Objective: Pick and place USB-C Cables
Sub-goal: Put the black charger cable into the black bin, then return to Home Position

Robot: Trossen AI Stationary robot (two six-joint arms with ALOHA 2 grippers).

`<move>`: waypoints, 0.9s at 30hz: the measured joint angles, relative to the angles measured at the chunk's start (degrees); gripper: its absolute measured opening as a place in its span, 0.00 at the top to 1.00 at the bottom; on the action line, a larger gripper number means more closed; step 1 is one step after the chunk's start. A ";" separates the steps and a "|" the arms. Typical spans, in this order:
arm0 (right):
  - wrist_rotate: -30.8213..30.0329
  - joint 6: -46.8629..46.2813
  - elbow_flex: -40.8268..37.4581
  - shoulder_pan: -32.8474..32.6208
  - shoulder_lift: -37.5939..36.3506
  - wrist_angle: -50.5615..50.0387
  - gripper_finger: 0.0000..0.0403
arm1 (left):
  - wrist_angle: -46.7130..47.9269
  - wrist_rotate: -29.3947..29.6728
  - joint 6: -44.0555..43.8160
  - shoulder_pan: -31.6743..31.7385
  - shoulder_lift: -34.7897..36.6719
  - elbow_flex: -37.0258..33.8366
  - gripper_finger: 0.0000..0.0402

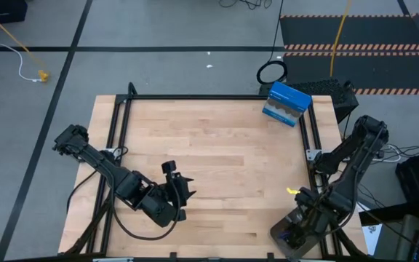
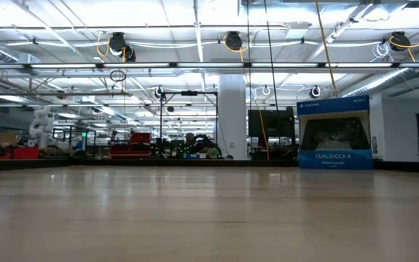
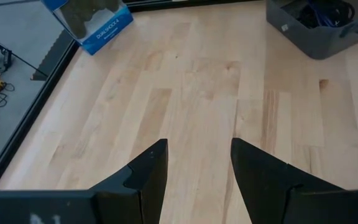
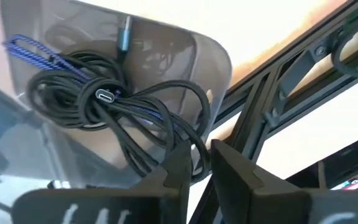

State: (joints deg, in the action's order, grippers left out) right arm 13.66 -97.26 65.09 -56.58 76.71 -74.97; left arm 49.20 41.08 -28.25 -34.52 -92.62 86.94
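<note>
While hanging over bare wooden table (image 1: 217, 160) at near left, left gripper (image 3: 197, 165) partly open, grasping nothing. Near right corner: right gripper (image 4: 196, 158) down over grey bin (image 4: 213, 59), fingers nearly together, whether pinching anything impossible to tell. USB-C Cables (image 4: 104, 102) tangled inside bin, black and blue-purple. Blue box (image 1: 286, 104) far right.

Grey floor (image 1: 158, 29), bright ceiling lights (image 2: 195, 14)

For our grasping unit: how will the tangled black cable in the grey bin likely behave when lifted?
The black cable looks floppy, its loops sagging unevenly. It is intertwined with the blue cable, so it may drag that along. The right hand hovers above the grey bin.
</note>
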 joint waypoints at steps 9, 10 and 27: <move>-0.22 2.14 -5.95 0.00 0.00 7.02 0.83 | -0.27 0.00 -0.02 0.44 0.00 0.00 0.55; -0.23 2.15 -6.24 0.00 0.00 7.04 0.82 | -0.27 0.02 -0.02 0.50 0.00 0.00 0.55; -11.25 7.55 -6.33 2.97 -7.26 10.60 0.70 | -4.41 1.27 6.27 0.28 -0.02 0.00 0.55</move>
State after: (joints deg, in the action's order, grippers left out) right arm 2.41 -89.72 58.76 -53.60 69.44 -64.37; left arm 44.79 42.35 -21.98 -34.24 -92.64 86.94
